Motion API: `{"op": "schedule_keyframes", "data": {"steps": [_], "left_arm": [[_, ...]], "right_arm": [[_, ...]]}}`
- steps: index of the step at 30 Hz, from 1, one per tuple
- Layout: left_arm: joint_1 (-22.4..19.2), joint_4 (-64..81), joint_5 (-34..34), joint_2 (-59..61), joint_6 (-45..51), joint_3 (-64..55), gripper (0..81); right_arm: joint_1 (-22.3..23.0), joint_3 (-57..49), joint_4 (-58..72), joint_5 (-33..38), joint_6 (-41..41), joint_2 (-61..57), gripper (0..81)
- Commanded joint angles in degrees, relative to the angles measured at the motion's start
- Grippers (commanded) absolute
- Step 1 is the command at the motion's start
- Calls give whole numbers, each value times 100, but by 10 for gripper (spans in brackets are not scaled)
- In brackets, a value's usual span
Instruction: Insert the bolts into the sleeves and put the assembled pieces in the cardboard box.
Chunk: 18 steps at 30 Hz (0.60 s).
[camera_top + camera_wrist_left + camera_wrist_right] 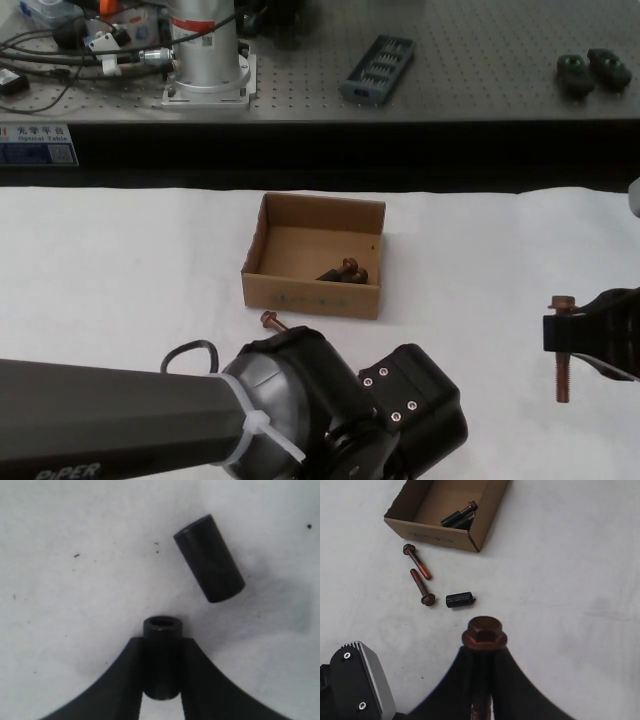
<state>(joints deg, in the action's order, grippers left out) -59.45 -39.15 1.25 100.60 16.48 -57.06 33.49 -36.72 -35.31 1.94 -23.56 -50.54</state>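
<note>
The right gripper (484,655) is closed on a bolt (563,375), which hangs upright with its head up at the right edge of the frame. The left gripper (162,647) is closed on a sleeve (162,630) under the left arm (330,410) at bottom centre. The bolt is therefore well to the right of the sleeve's open end.

Print is showing on a bench-edge label (38,143), the near arm (100,425) and the cardboard box (312,297), none reading clearly from here.

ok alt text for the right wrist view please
The right gripper is shut on a copper bolt just below its head, above a white sheet. Beyond it lie a black sleeve, two loose bolts and a cardboard box holding assembled pieces.
</note>
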Motion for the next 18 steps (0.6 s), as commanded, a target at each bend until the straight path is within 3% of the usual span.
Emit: {"op": "schedule_keyframes", "data": {"steps": [1,8,13,18], "left_arm": [[34,511,-50,-80,235,-25,149],[286,1087,-125,-345,559,195,149],[816,1523,-4,-897,664,993,149],[1335,2696,640,-1810,1110,1951,149]], "right_arm": [[-97,-31,86,35,47,109,43],[-473,-31,216,501,47,130,43],[-730,-31,251,822,131,130,43],[-769,0,634,1195,430,65,43]]}}
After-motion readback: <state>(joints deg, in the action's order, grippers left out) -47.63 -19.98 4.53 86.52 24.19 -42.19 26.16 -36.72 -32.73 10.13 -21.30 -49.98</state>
